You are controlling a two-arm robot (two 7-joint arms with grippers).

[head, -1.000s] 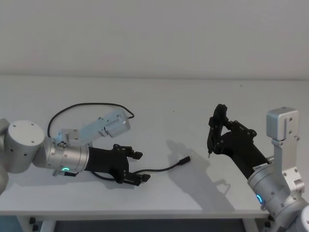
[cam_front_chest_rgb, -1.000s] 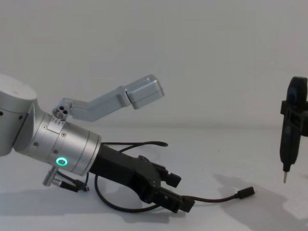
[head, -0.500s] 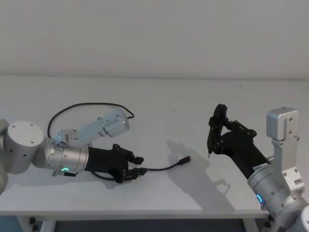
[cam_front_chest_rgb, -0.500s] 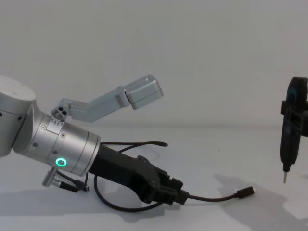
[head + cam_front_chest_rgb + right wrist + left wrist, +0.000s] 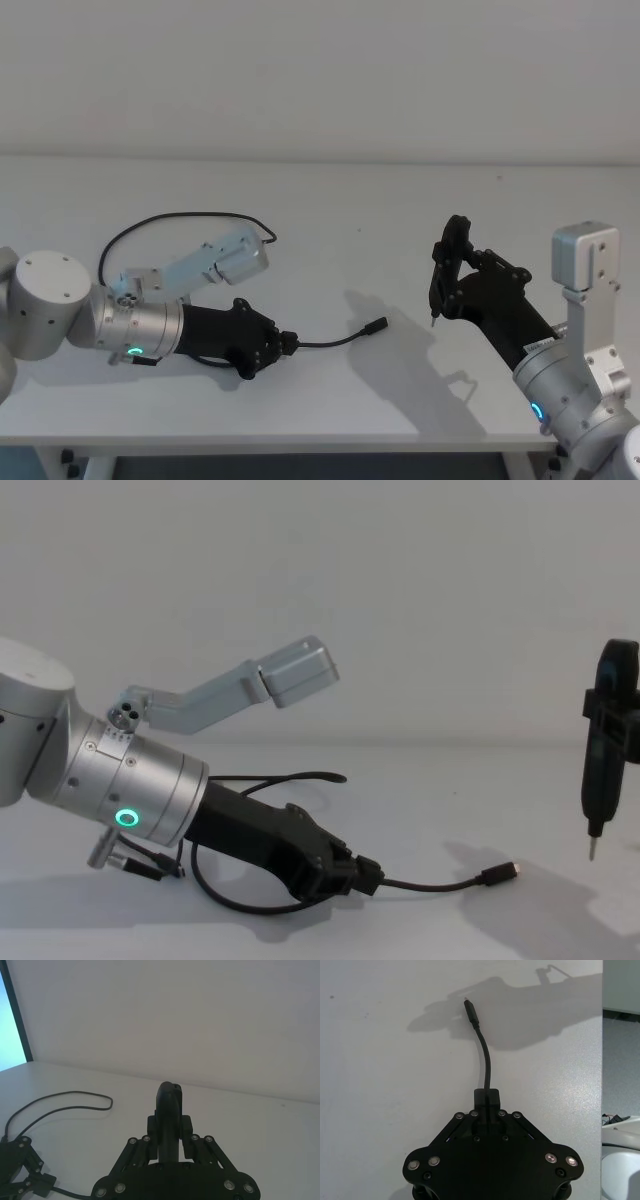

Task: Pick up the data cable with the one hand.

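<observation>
Head view: the left gripper (image 5: 283, 345) lies low over the white table (image 5: 330, 200), clamped on the data cable (image 5: 335, 342). The right gripper (image 5: 445, 285) hangs well apart, gripping a slim black tool (image 5: 456, 232).
Left wrist view: the closed fingers (image 5: 486, 1096) pinch the cable, which curves out to its free plug (image 5: 471, 1011).
Chest view: the cable loops behind the gripper and trails right along the table.
Right wrist view: the tool stands between the shut fingers.
</observation>
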